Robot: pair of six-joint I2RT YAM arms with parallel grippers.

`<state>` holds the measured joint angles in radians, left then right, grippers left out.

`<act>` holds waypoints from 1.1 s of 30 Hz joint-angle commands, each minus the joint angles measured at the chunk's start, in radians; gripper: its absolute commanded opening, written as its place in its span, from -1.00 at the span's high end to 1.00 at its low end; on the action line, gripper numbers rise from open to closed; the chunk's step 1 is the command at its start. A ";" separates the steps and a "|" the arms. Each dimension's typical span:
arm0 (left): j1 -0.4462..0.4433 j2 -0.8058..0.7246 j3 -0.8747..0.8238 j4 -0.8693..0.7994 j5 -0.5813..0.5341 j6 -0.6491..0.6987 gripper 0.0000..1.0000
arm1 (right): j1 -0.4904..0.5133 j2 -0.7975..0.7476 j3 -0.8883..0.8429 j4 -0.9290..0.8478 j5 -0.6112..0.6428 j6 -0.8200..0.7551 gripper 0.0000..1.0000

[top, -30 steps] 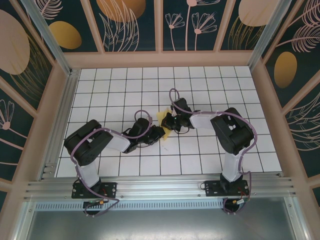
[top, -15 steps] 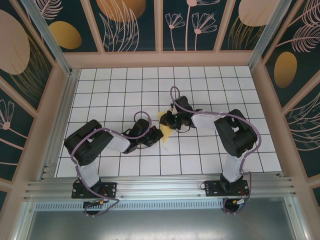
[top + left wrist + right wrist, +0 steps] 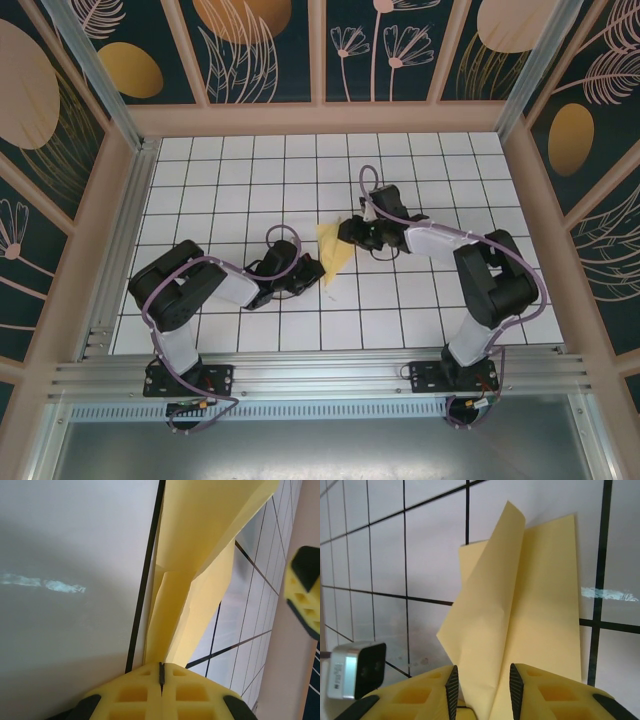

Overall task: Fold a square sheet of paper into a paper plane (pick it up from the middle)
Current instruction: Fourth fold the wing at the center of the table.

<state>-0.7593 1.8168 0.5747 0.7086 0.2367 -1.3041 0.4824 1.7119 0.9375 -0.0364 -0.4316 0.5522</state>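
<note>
As the left hand [image 3: 161,669] pinches the paper plane [image 3: 545,605], the spread right hand [image 3: 481,675] is clear of its far end.

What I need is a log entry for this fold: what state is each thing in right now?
sheet of paper: folded to a narrow pointed shape, one flap standing up, not pressed flat.
left gripper: shut, pinching the paper's end.
right gripper: open, clear of the raised flap.
</note>
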 commanded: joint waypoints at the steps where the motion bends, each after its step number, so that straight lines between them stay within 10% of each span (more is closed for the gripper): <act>1: 0.005 -0.001 -0.023 -0.016 -0.034 -0.013 1.00 | 0.011 0.064 0.040 -0.048 -0.054 -0.102 0.35; 33: 0.005 0.016 -0.064 -0.014 -0.065 -0.108 1.00 | 0.101 0.273 0.182 -0.222 0.115 -0.193 0.44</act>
<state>-0.7593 1.8168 0.5392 0.7662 0.2039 -1.3972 0.5621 1.9236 1.1103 -0.1799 -0.4019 0.3916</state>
